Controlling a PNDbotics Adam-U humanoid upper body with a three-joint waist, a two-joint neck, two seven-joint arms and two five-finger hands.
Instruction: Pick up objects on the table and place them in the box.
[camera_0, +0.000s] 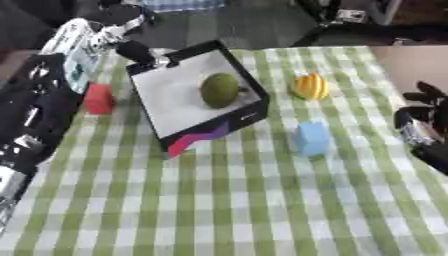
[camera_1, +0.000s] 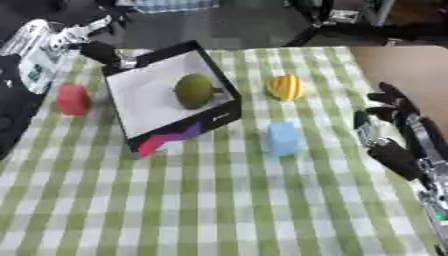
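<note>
Left hand (camera_0: 136, 50) blurred at box (camera_0: 162, 102) corner, fingers unclear.

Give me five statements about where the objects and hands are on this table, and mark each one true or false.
1. A green round fruit lies inside the box. True.
2. The red block is in the box too. False: it sits on the cloth left of the box.
3. The blue block lies on the checked tablecloth, right of the box. True.
4. The right hand holds the orange-yellow striped fruit. False: that fruit sits alone on the cloth, and the right hand is apart from it at the right edge, fingers spread.
5. The left hand is at the box's far left corner. True.
</note>
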